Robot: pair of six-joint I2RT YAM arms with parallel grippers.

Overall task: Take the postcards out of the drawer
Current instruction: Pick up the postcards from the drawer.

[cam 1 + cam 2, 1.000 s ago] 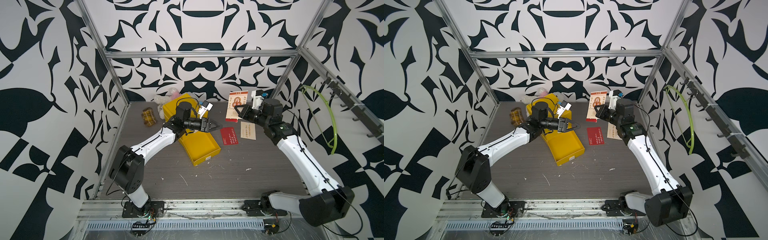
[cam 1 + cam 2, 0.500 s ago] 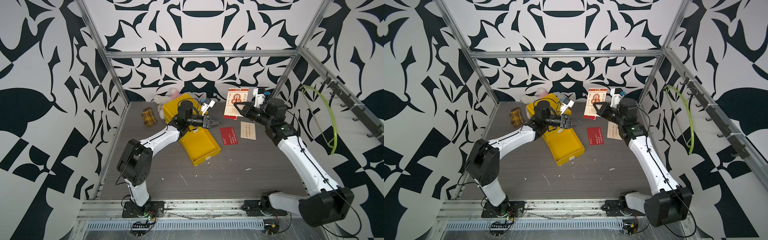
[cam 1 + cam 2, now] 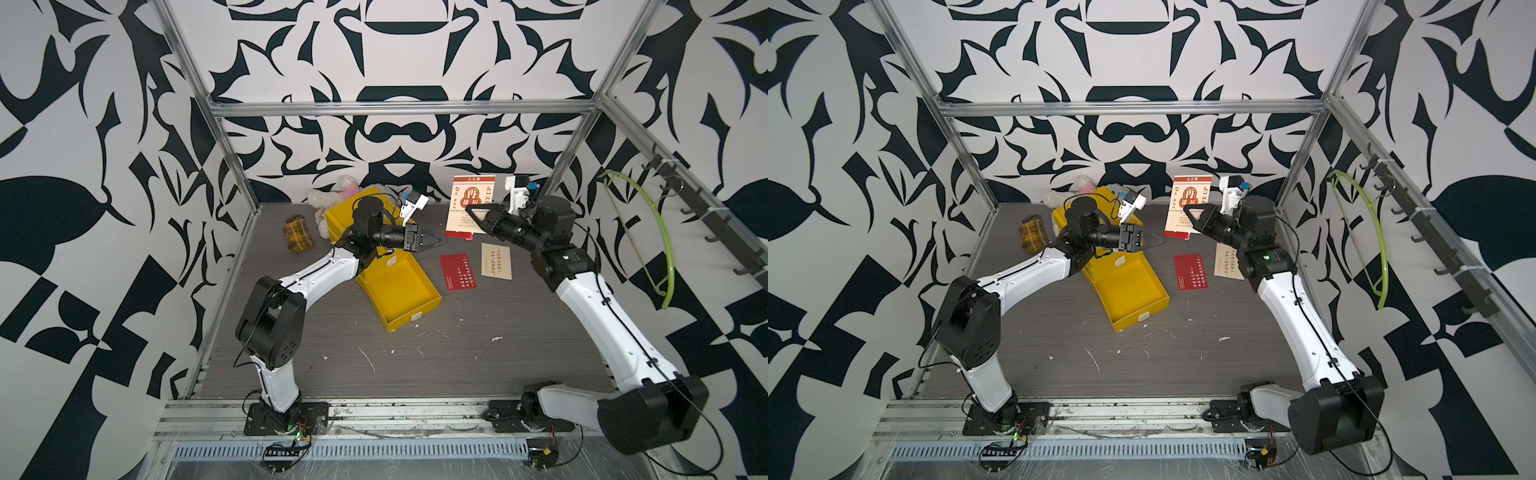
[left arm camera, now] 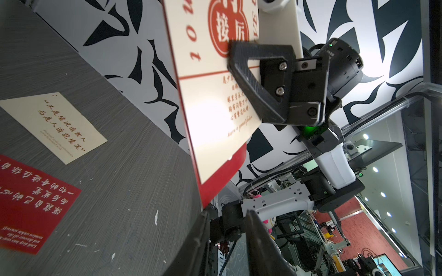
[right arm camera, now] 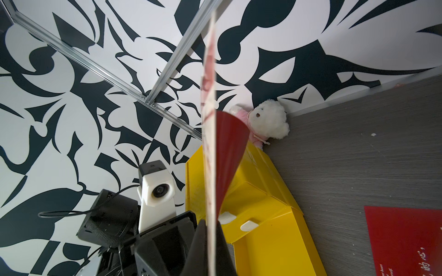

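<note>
My yellow drawer looks empty to me. My right gripper clamps the emblem card and a red card behind it, upright above the table. My left gripper hangs slightly parted, empty. A second red card and a cream card lie beside the drawer. Only setting down the held pair remains, I reckon

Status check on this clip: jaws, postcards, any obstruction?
Right gripper, jaws shut on emblem card, red card behind it, both aloft. Left gripper, jaws open, empty. Second red card and cream card flat on table; drawer looks empty. Nothing blocking.
</note>
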